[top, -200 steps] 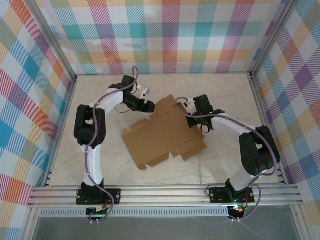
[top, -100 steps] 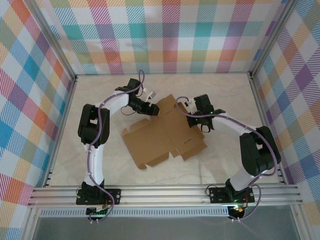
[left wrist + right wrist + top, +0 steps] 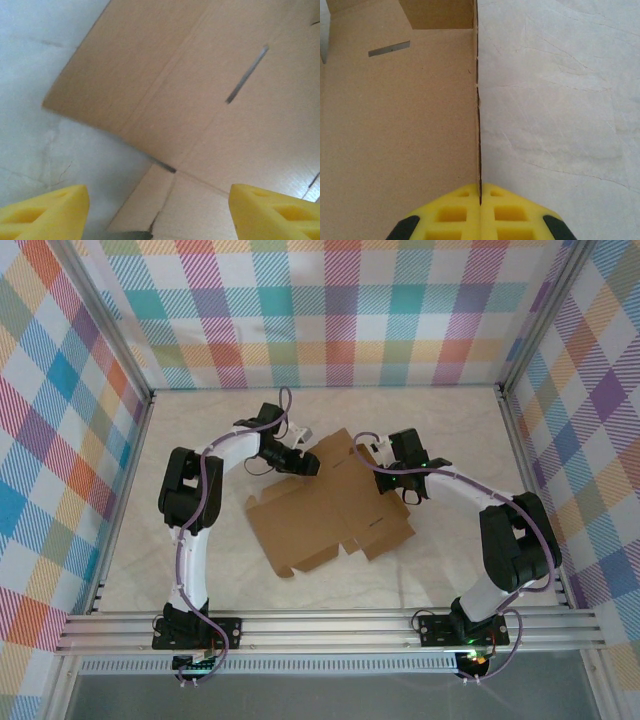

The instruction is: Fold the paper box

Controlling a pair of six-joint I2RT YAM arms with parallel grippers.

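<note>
Brown cardboard forms one paper box [image 3: 320, 510], pinched by right gripper [image 3: 480, 196].

We find the paper box [image 3: 330, 510] spread out on the table [image 3: 440, 420], in the middle, between the two arms. At its far left corner sits the left gripper [image 3: 311, 466], its fingers set wide apart, one over the table and the other over the sheet. From that wrist we see the sheet ahead and to the right, and the table to the left. At the far right edge, the right gripper [image 3: 388, 472] pinches the sheet's border, with the sheet on its left and the table on its right.
</note>
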